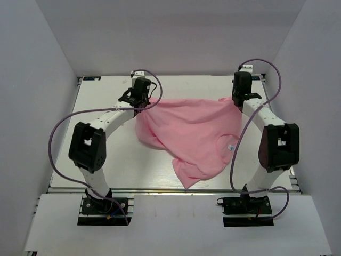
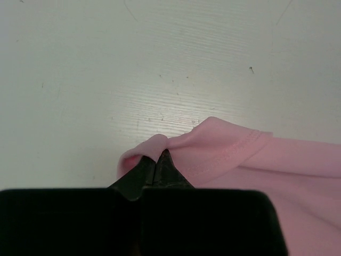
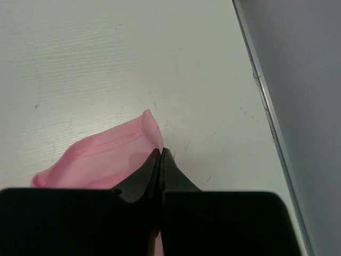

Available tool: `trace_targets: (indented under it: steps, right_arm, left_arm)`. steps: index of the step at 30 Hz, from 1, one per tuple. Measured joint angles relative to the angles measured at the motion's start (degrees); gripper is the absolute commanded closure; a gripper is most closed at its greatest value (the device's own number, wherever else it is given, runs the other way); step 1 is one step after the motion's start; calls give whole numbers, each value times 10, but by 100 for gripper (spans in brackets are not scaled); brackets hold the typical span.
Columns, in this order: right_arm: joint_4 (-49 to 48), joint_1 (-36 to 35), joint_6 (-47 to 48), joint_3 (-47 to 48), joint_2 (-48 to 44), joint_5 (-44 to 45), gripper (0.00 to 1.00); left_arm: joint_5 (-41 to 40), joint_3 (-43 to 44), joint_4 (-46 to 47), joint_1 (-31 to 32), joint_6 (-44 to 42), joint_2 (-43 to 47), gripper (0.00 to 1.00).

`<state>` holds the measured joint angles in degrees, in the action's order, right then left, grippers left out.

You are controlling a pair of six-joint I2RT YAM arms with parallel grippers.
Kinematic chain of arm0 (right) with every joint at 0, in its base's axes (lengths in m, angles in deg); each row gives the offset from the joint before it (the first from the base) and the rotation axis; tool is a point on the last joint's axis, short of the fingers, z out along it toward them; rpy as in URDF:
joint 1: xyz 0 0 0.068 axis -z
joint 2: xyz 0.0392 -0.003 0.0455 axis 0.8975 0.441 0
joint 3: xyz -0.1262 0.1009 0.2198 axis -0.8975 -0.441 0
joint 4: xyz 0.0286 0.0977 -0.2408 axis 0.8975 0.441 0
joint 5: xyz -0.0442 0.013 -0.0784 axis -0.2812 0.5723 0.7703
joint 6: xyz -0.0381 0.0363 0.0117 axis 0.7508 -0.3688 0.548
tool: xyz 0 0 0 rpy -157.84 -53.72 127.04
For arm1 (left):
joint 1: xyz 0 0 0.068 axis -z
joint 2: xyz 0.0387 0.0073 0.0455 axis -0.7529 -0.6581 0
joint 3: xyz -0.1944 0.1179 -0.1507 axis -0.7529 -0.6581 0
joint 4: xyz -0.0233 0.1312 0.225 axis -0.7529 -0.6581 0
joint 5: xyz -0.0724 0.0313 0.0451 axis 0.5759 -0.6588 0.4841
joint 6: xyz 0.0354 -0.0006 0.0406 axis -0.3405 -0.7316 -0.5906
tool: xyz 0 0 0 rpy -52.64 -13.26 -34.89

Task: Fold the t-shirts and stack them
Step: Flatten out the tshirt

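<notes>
A light-pink t-shirt (image 1: 197,133) lies stretched across the far half of the white table, and its near part trails in a crumpled point toward the front edge. My left gripper (image 1: 141,102) is shut on the shirt's far left corner. In the left wrist view the hemmed edge of the t-shirt (image 2: 224,154) bunches over the closed left gripper (image 2: 159,156). My right gripper (image 1: 238,99) is shut on the far right corner. From the right wrist, a stitched fold of the t-shirt (image 3: 106,152) sits left of the closed right gripper (image 3: 161,153), and cloth is pinched between the fingers.
Grey walls enclose the table on three sides. A metal side rail (image 3: 265,98) runs close to the right gripper. Purple cables (image 1: 56,133) loop beside both arms. Bare tabletop (image 1: 117,165) lies left of the shirt and behind it (image 1: 186,85).
</notes>
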<state>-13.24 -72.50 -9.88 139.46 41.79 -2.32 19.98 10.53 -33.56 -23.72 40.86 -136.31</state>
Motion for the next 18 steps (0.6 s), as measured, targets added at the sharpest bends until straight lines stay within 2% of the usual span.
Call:
trace_targets:
  steps: [4, 6, 7, 8, 9, 10, 11, 12, 13, 18]
  right_arm:
    - [-1, 7, -1, 43, 59, 5, 97]
    - [0, 10, -3, 65, 84, 8, 92]
    - [2, 12, -5, 78, 96, 8, 90]
    - [3, 14, -7, 92, 110, 10, 86]
    - [6, 16, -9, 105, 123, 11, 80]
    - [11, 18, -12, 118, 135, 12, 47]
    - [13, 20, -18, 131, 148, 12, 27]
    - [21, 22, -17, 143, 158, 12, 13]
    - [36, 23, -20, 158, 168, 13, 10]
    - [83, 26, -33, 194, 184, 15, 10]
  left_arm:
    - [19, 44, 8, -19, -7, -58, 98]
    - [31, 76, 11, -26, -12, -89, 92]
    - [37, 96, 12, -30, -16, -105, 85]
    - [43, 115, 14, -31, -20, -116, 73]
    - [50, 134, 12, -35, -25, -140, 36]
    - [57, 155, 11, -37, -31, -156, 15]
    - [64, 176, 8, -40, -33, -174, 5]
    - [73, 199, 2, -43, -36, -191, 0]
    - [80, 219, -2, -45, -38, -208, 0]
    - [106, 264, -40, -54, -48, -235, 0]
